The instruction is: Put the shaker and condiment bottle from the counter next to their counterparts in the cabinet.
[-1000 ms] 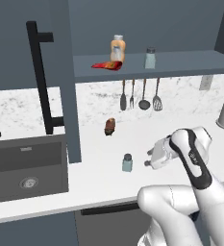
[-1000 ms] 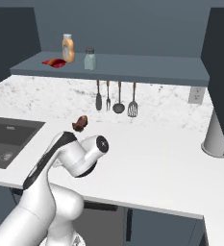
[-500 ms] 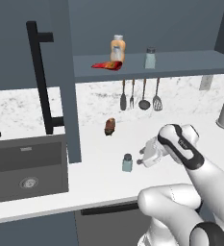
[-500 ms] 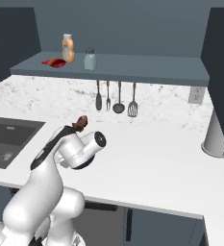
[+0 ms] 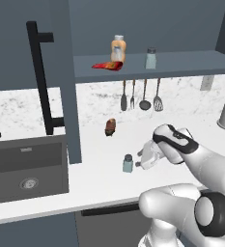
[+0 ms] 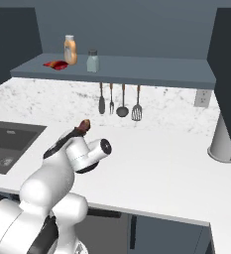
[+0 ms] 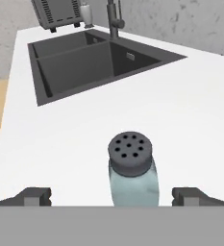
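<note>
place: kitchen | evidence: sink [image 5: 29, 169] in counter [image 5: 99, 181], hanging utensils [image 5: 144, 96], wall cabinet [image 5: 46, 43]

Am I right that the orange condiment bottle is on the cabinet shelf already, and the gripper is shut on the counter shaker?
Not quite. The orange condiment bottle is on the cabinet shelf, but the gripper is open: the hand view shows its fingertips apart on either side of the counter shaker, not touching it.

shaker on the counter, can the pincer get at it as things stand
Probably yes: the shaker stands upright on bare counter, centred between the open pincer's fingertips, nothing between them.
</note>
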